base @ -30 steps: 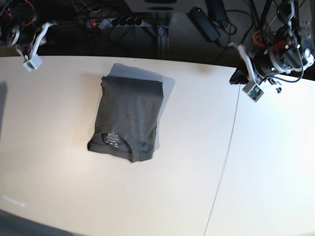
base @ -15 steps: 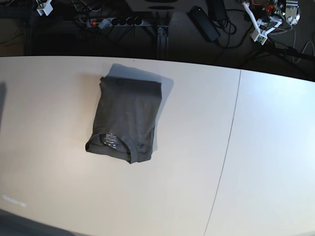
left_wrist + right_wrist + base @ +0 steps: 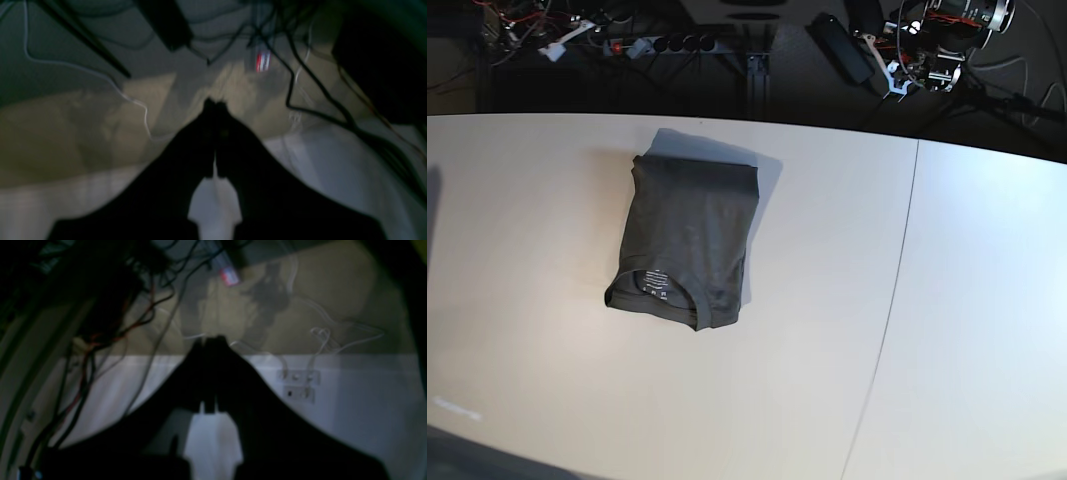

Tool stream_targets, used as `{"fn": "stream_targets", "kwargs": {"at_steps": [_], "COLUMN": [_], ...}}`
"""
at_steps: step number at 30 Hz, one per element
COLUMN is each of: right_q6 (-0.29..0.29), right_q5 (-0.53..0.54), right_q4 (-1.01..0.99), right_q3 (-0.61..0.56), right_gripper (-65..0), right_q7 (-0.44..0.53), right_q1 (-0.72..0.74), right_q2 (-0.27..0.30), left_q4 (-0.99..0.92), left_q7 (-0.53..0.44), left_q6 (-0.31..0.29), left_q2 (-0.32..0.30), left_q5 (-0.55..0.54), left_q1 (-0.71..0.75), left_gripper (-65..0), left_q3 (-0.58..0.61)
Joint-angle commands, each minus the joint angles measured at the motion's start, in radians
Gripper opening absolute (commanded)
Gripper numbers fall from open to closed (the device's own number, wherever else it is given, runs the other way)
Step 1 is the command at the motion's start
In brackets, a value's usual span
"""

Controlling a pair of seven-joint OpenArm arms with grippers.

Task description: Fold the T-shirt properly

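I see T-shirt [image 3: 687, 245] folded on table [image 3: 967, 320], left of seam, collar toward me. Both wrist views dark, blurred — left gripper [image 3: 215, 103] and right gripper [image 3: 210, 339] closed, empty, off table among cables [image 3: 313, 100]

T-shirt [image 3: 689, 240]: matt soft cloth, ribbed collar. Table [image 3: 967, 300]: smooth, pale.

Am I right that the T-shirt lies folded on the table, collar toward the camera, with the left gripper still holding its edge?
Not quite. In the base view the folded T-shirt lies alone on the table, and the left gripper is beyond the far edge, shut on nothing. The rest is right.
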Motion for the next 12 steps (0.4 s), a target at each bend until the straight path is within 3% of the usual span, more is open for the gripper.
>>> {"fn": "stream_targets", "kwargs": {"at_steps": [1,6,12], "right_q6": [-0.058,-0.072,-0.072], "right_q5": [-0.013,-0.02,-0.022], "right_q4": [-0.007,-0.005,0.028], "right_q3": [0.003,0.003,0.003], "right_gripper": [-65.0,-65.0,-65.0], "right_q7": [-0.01,0.002,0.046], "right_q1": [0.006,0.034,0.044], "right_q2": [0.001,-0.055,-0.075], "left_q4": [-0.003,0.015,0.019], "left_q7": [0.01,0.0,-0.044], "left_q6": [0.013,0.021,0.027], "left_q2": [-0.007,0.022,0.061], "left_q5": [0.001,-0.052,-0.051], "left_q1": [-0.015,-0.04,-0.032], "left_gripper": [-65.0,-65.0,-65.0], "left_q3": [0.031,0.152,0.166]}}
